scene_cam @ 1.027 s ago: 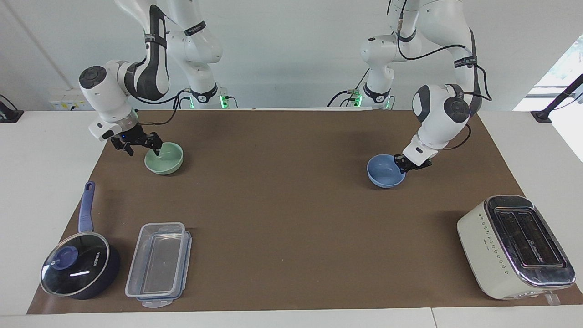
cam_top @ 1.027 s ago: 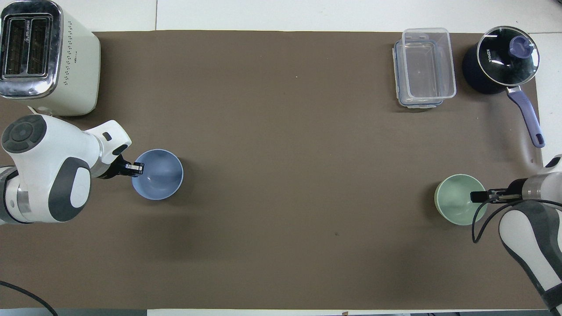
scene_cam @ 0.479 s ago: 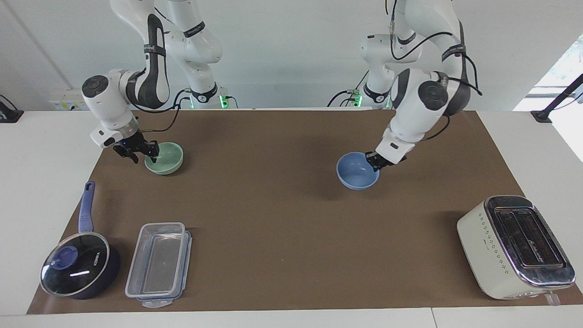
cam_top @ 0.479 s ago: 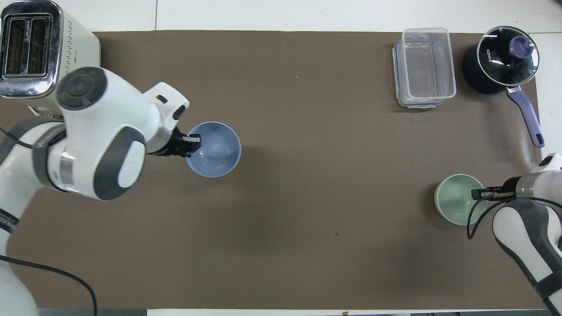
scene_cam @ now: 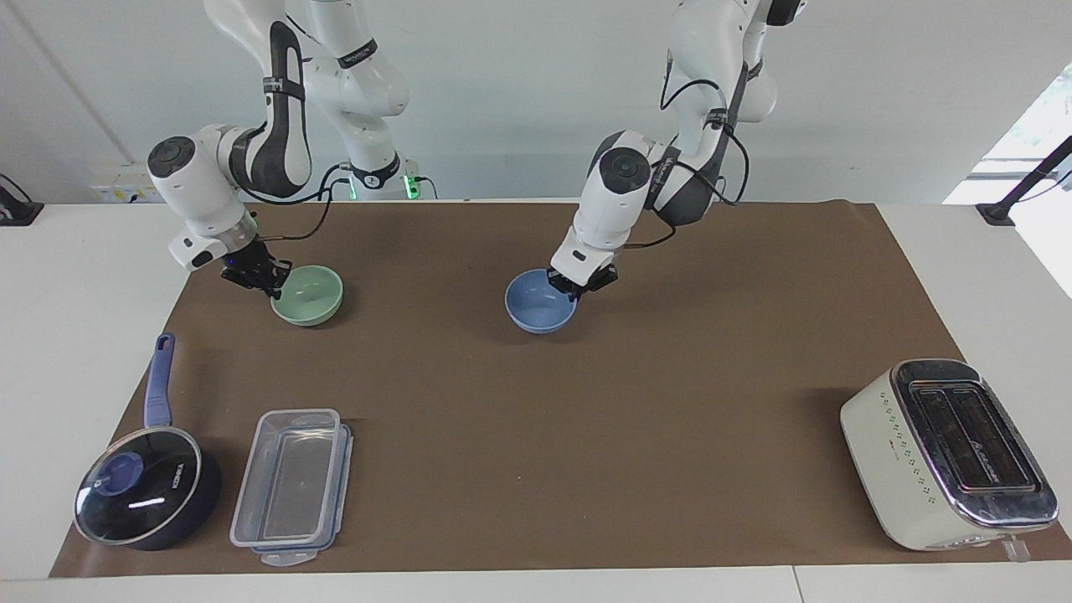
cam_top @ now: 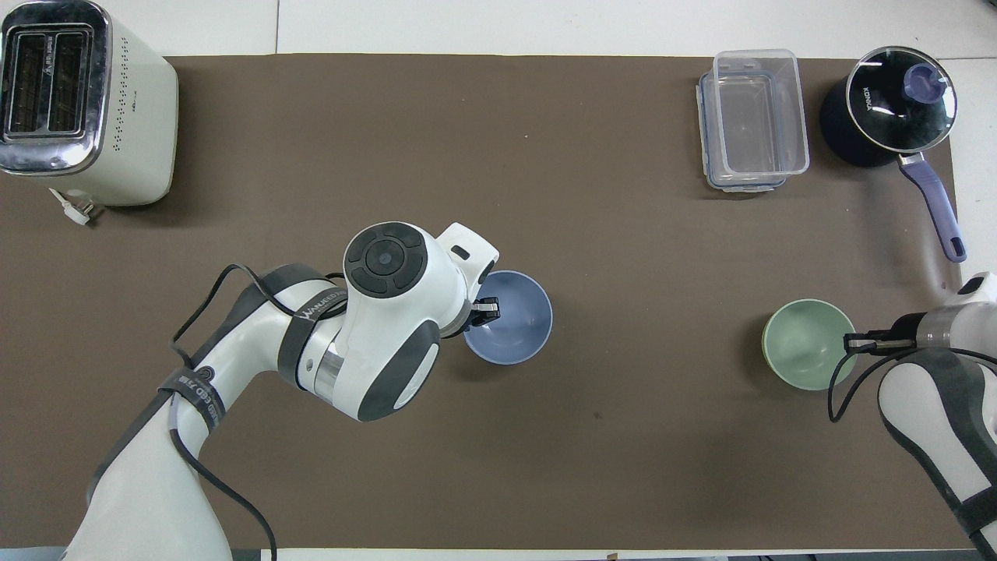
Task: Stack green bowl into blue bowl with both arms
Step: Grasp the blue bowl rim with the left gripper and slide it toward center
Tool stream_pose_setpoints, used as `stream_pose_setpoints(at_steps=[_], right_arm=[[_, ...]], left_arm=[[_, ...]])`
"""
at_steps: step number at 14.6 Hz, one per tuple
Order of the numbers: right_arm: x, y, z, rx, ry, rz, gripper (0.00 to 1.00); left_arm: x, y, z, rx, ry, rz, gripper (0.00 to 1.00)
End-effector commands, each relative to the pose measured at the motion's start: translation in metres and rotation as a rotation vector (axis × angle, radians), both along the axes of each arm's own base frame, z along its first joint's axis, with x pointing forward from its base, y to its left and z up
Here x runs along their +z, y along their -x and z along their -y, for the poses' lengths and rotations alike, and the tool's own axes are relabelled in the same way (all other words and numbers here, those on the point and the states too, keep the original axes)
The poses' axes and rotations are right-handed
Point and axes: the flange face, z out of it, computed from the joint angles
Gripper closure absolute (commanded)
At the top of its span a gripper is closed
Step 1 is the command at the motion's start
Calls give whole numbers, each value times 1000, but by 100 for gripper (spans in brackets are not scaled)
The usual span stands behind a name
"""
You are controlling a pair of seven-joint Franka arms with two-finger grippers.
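Note:
The blue bowl [scene_cam: 540,303] [cam_top: 514,319] is at the middle of the brown mat, with my left gripper [scene_cam: 574,289] [cam_top: 487,308] shut on its rim on the side toward the left arm's end. I cannot tell whether the bowl touches the mat. The green bowl [scene_cam: 308,295] [cam_top: 804,344] sits upright on the mat toward the right arm's end. My right gripper [scene_cam: 273,282] [cam_top: 854,341] is shut on that bowl's rim, on the side away from the blue bowl. Both bowls are empty, with a wide stretch of mat between them.
A cream toaster [scene_cam: 946,452] [cam_top: 82,101] stands farther from the robots at the left arm's end. A clear lidded container [scene_cam: 293,486] [cam_top: 752,121] and a dark blue saucepan with a glass lid [scene_cam: 146,494] [cam_top: 892,105] lie farther from the robots at the right arm's end.
My left arm carried the blue bowl from its end of the mat to the middle. My right gripper shut on the green bowl's rim, nudging the bowl slightly.

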Motion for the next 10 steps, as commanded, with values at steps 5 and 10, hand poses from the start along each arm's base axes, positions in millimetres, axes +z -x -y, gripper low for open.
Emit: stream_pose_setpoints(at_steps=[5, 10], right_arm=[[75, -30, -66, 77, -27, -11, 100], [80, -34, -166, 187, -105, 8, 100]], left_arm=[[-14, -2, 0, 10, 9, -11, 9], [45, -28, -39, 51, 12, -7, 0]])
